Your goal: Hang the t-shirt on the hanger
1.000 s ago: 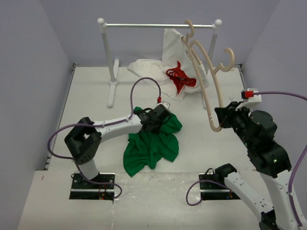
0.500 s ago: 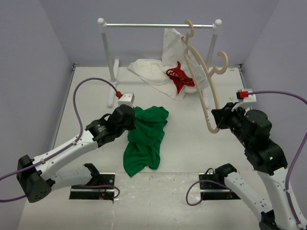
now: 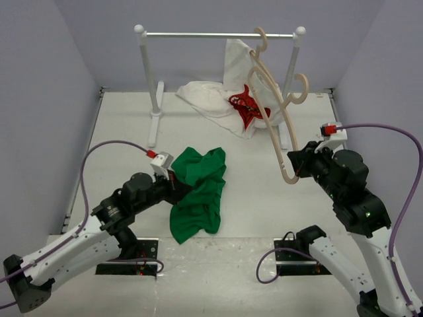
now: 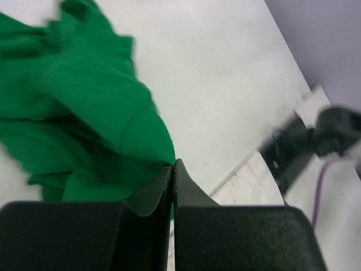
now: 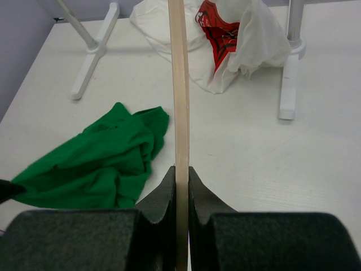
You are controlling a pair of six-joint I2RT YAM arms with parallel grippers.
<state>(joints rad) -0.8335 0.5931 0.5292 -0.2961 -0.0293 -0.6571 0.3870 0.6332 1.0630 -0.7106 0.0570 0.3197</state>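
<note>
Landmark: the white metal clothes rail (image 3: pixel 218 34) across the far end of the white table (image 3: pixel 277 218).

- Bright green plain cloth t-shirt (image 3: pixel 198 191): a crumpled heap on the table, well in front of the rail and roughly under its left half. Not spread out; no collar or hem opening can be picked out.
- Left gripper (image 4: pixel 172 178): fingers pressed together, with a fold of the green cloth's edge nipped at the tips. It sits at the heap's side away from the rail's right post.
- Pale curved wooden hanger (image 5: pixel 180 84): held in the air in front of the rail's right post, hook end up towards the rail, lower end down. It is apart from the green shirt.
- Right gripper (image 5: pixel 180 183): clamped on the hanger's thin wooden edge near that lower end.
- White t-shirt with a red print (image 3: pixel 228 99): draped from the rail's right part onto the table. Not part of the task.

Change over the last second: the left arm has folded back, away from the rail. The shirt's upper part came with it, so the heap is now narrower and further from the right post. The hanger has drifted slightly towards the shirt.

Reading: the pinch is holding, which is good. Still, the shirt is bunched rather than opened, and the hanger is nowhere inside it. Dressing has not begun. An opening must be found first.
</note>
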